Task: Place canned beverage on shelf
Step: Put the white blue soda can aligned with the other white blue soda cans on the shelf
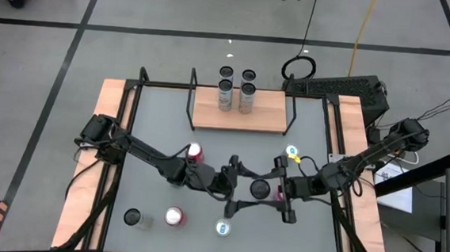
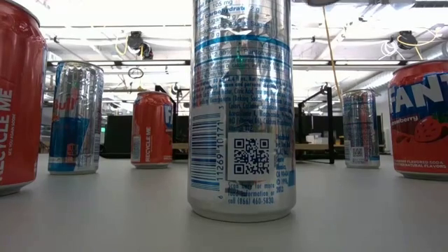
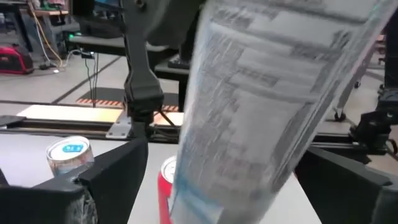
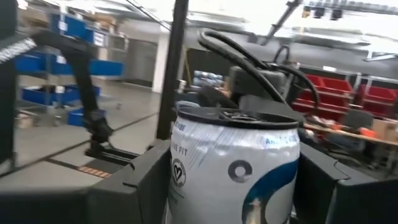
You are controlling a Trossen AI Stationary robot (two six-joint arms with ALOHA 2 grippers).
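First, front edge: a slim silver-and-blue aluminium can with a square code printed on it (image 2: 241, 105) stands upright closest to the low camera, on the flat grey counter (image 1: 162, 114).
Front row: in the overhead view, a red can (image 1: 173, 216) and a dark-topped can (image 1: 132, 216) stand to its left, each apart from the next.
Mid counter, left gripper: the left gripper (image 1: 244, 188) reaches in from the left. Its dark fingers (image 3: 112, 180) are spread wide on either side of the held can, with a gap showing beside it.
Mid counter, held can: the tall silver-white printed aluminium can with a dark lid (image 1: 262, 190) sits between the two grippers, well short of the shelf. It looks tilted and blurred from the left wrist.
Mid counter, right gripper: the right gripper (image 1: 272, 190) comes in from the right, with its fingers (image 4: 149, 180) pressed against both sides of that can (image 4: 233, 168).
Just beyond: a red-topped can (image 1: 195, 152) stands by the left arm and a blue-topped can (image 1: 291, 153) by the right.
Far end: the small light-wood shelf with thin black rod frames (image 1: 265, 113) lies across the back of the counter. Slim silver cans (image 1: 225, 94) stand upright on it.
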